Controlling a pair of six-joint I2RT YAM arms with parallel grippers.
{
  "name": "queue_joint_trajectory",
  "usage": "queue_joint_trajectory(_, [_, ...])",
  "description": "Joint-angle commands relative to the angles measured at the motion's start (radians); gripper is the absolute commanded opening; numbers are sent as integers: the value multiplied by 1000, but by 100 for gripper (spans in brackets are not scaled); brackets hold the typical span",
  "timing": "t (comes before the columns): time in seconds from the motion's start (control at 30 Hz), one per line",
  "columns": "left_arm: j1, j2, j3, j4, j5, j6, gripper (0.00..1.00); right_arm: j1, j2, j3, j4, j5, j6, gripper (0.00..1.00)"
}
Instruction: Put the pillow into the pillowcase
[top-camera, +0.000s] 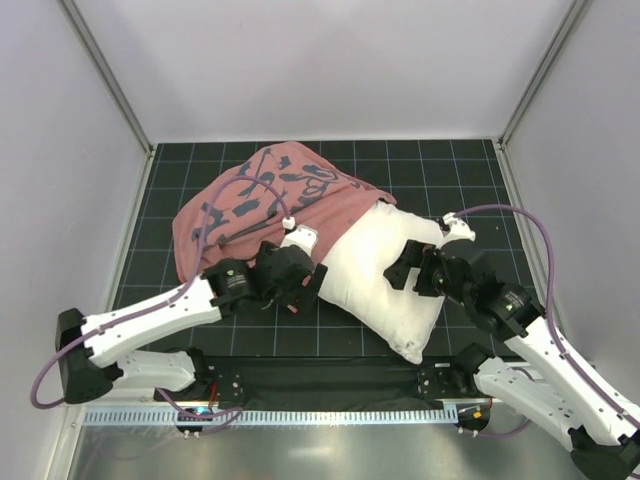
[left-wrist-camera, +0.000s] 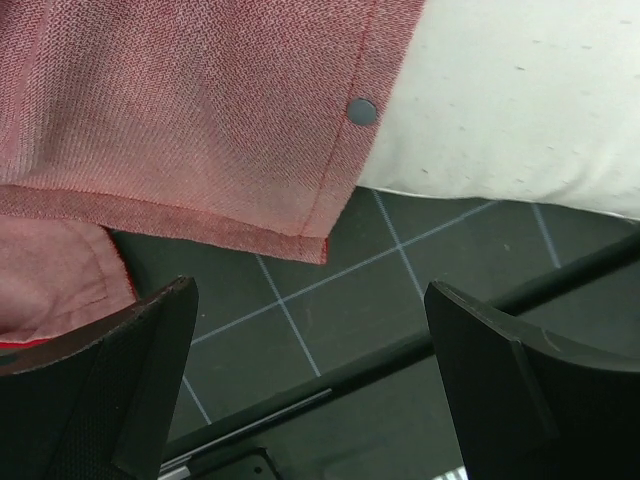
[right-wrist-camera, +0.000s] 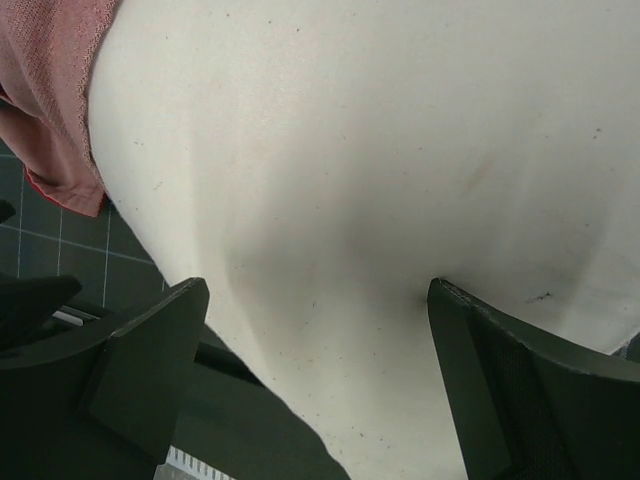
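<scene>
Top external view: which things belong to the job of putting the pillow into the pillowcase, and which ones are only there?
Job in hand: plump white stuffed pillow; floppy pinkish-red printed fabric pillowcase; left gripper, open; right gripper, open.
Not the job: black gridded table mat; pale enclosure walls.

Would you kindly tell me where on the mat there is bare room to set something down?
Bare mat lies along the back wall, widest in the right back corner beyond the pillow. There is also a near strip between the pillow and the mat's front edge. The middle is crowded: pillowcase, pillow, left gripper and right gripper.
</scene>
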Motion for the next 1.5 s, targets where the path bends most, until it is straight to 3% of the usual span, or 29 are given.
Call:
queue_joint_trajectory(0.0, [-1, 71, -7, 73, -98, -15, 100, 8, 16, -17, 44, -54, -14, 100])
queue_joint_trajectory(0.33, [30, 313, -28, 163, -205, -21, 100, 7, 17, -31, 74, -90, -18, 100])
queue_joint_trajectory(0.4, [51, 355, -28, 182, -188, -21, 96, 5, 17, -35, 69, -132, -21, 100])
queue_joint_trajectory(0.53, [79, 406, -17, 174, -202, -38, 55, 8, 17, -38, 60, -179, -37, 100])
queue_joint_trajectory(0.57, [79, 399, -17, 171, -202, -41, 37, 8, 23, -38, 55, -187, -41, 100])
queue_joint_trajectory(0.6, [79, 384, -21, 163, -182, -46, 28, 10, 33, -38, 46, -193, -49, 100])
queue_joint_trajectory(0.63, [79, 349, -22, 159, -169, -49, 12, 10, 44, -44, 44, -198, -53, 99])
queue_joint_trajectory(0.7, [78, 297, -27, 131, -101, -62, 0, 13, 75, -60, 58, -201, -60, 94])
queue_joint_trajectory(0.8, [76, 171, -36, 104, -12, -85, 0, 20, 115, -84, 124, -250, -54, 79])
queue_joint_trajectory(0.97, [52, -39, -65, 99, 206, -113, 0, 106, 162, -103, 298, -279, -14, 80])
queue_joint_trajectory(1.1, [39, -85, -73, 105, 247, -127, 0, 233, 280, -48, 377, -205, 8, 89])
queue_joint_trajectory(1.17, [39, -84, -76, 123, 284, -128, 0, 269, 381, -9, 392, -169, 12, 88])
queue_joint_trajectory(1.3, [24, -50, -34, 148, 341, -142, 0, 318, 527, 96, 481, -129, 31, 45])
queue_joint_trajectory(1.33, [6, -44, -15, 148, 342, -139, 0, 329, 550, 110, 501, -118, 37, 23])
queue_joint_trajectory(1.43, [-25, -21, 68, 119, 349, -129, 0, 336, 572, 155, 583, -77, 63, 4])
queue_joint_trajectory(1.47, [-59, -15, 87, 107, 353, -125, 0, 341, 566, 158, 628, -60, 77, 4])
